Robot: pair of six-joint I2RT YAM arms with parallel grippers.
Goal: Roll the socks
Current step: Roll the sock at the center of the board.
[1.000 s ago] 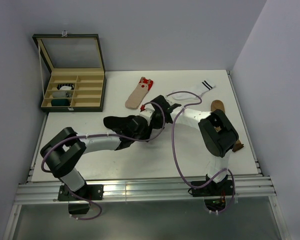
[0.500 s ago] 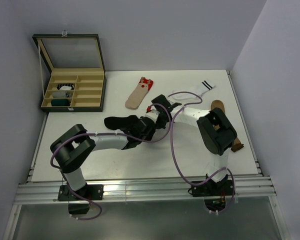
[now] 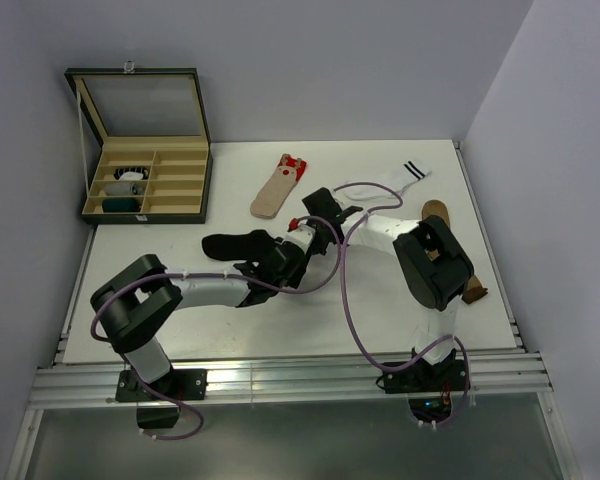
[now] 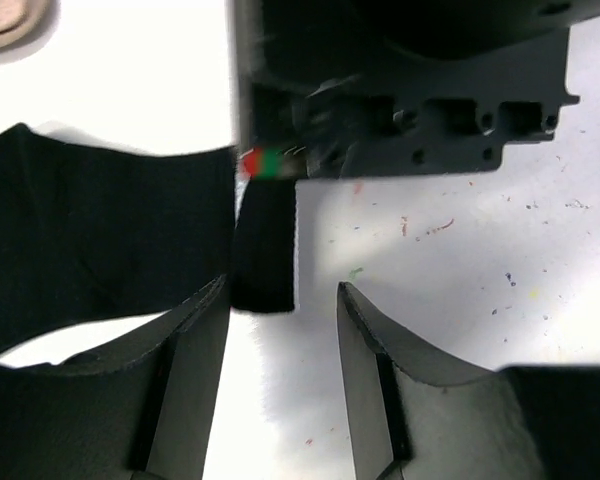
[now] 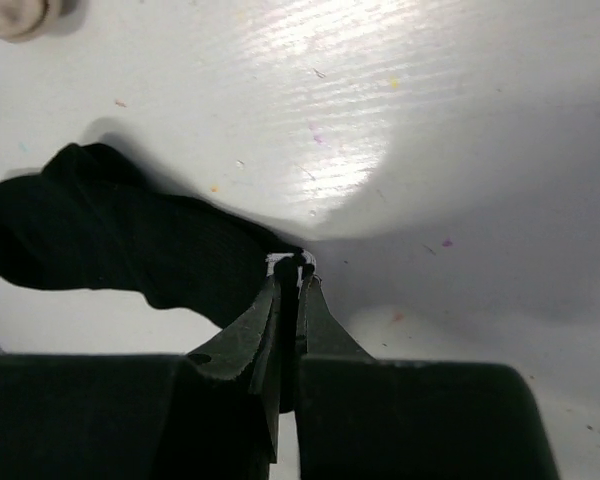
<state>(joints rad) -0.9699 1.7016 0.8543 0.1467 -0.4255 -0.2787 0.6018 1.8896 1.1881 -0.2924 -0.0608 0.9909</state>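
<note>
A black sock (image 3: 235,243) lies mid-table. My right gripper (image 3: 305,226) is shut on its white-striped cuff edge (image 5: 285,263), and the sock's body (image 5: 110,235) trails off to the left. My left gripper (image 4: 283,300) stands open just before that pinched cuff (image 4: 263,250), nothing between its fingers (image 4: 195,340); the black sock (image 4: 90,240) spreads left of them. In the top view the left gripper (image 3: 280,256) sits beside the right one. Lying flat behind are a beige sock (image 3: 277,187) with a red cuff and a white sock (image 3: 395,180) with black stripes. A brown sock (image 3: 437,212) is partly hidden behind the right arm.
An open wooden compartment box (image 3: 185,170) stands at the back left with rolled socks (image 3: 128,180) in its left cells. Walls close in on the left, back and right. The right gripper's body (image 4: 410,90) fills the top of the left wrist view. Purple cables (image 3: 348,290) loop over the arms.
The left arm's elbow swung right then back left, and its gripper crept toward the pinched cuff. The black sock's toe slid slightly left. The right arm has held still.
</note>
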